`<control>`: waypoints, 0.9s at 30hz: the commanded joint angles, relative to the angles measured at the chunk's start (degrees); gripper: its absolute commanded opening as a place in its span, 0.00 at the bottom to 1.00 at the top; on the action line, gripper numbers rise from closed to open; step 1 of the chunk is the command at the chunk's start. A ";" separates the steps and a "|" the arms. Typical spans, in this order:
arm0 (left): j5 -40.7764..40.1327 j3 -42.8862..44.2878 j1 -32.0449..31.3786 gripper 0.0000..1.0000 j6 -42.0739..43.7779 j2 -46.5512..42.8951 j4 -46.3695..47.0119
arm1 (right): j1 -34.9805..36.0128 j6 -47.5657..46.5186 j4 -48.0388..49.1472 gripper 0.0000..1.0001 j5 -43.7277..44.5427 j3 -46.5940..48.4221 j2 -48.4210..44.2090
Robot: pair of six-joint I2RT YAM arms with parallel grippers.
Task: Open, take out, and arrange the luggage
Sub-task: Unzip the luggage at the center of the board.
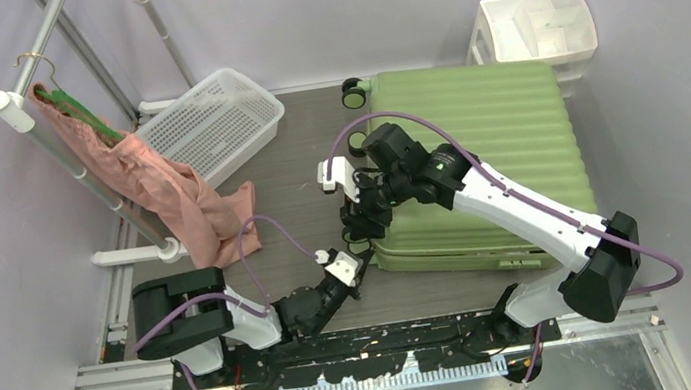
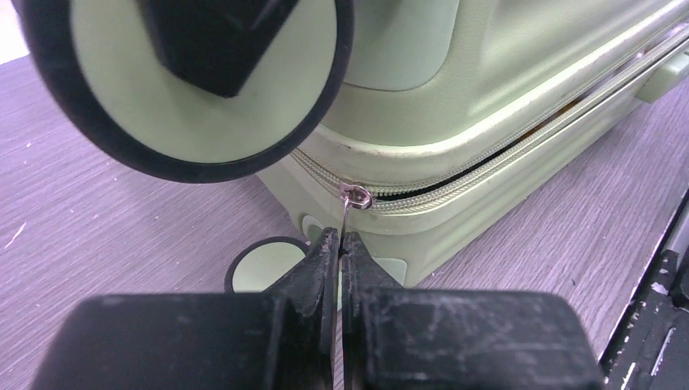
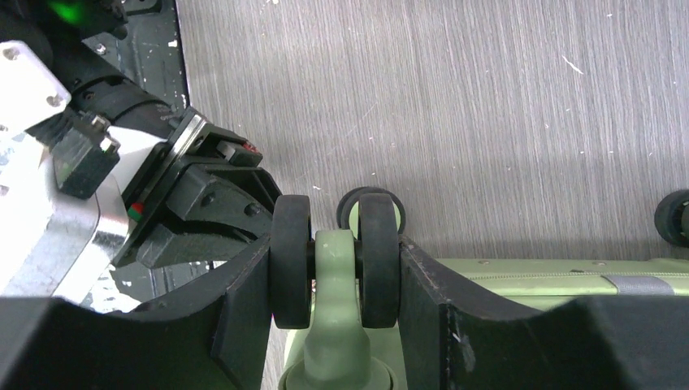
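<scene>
The luggage (image 1: 505, 134), a light-green ribbed hard-shell suitcase, lies flat on the floor with its lid down. At its near-left corner my left gripper (image 2: 340, 234) is shut on the thin metal zipper pull (image 2: 348, 213), which hangs from the slider (image 2: 355, 196). To the right of the slider the zip (image 2: 487, 158) gapes open in a dark slit. From above, the left gripper (image 1: 358, 262) sits low at that same corner. My right gripper (image 3: 335, 260) is shut on the twin caster wheel (image 3: 378, 260) above it, one finger against each side. The right gripper (image 1: 362, 223) reaches in over the suitcase's left side.
A white mesh basket (image 1: 211, 122) lies tilted at the back left. Next to it a pink garment (image 1: 169, 188) hangs from a white rail (image 1: 74, 155). A white plastic drawer unit (image 1: 541, 28) stands behind the suitcase. Grey walls close in on both sides.
</scene>
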 commanded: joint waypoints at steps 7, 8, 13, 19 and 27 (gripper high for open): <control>4.10 -2.13 3.33 0.00 -3.46 -2.97 3.89 | 1.64 -0.48 -10.66 0.02 -13.95 1.33 -4.83; 4.37 -2.09 3.37 0.00 -4.02 -2.74 3.91 | 2.03 -1.23 -11.58 0.02 -14.31 1.46 -4.89; 5.27 -1.87 3.46 0.00 -5.77 -2.14 3.94 | 3.62 -5.15 -16.00 0.02 -15.18 1.85 -5.44; 6.53 -2.84 3.47 0.00 -7.43 -2.20 3.94 | 4.05 -8.34 -19.87 0.02 -16.59 2.75 -5.83; 8.53 -2.68 3.67 0.00 -8.38 -0.89 3.94 | 4.10 -19.27 -26.62 0.02 -20.36 1.76 -7.06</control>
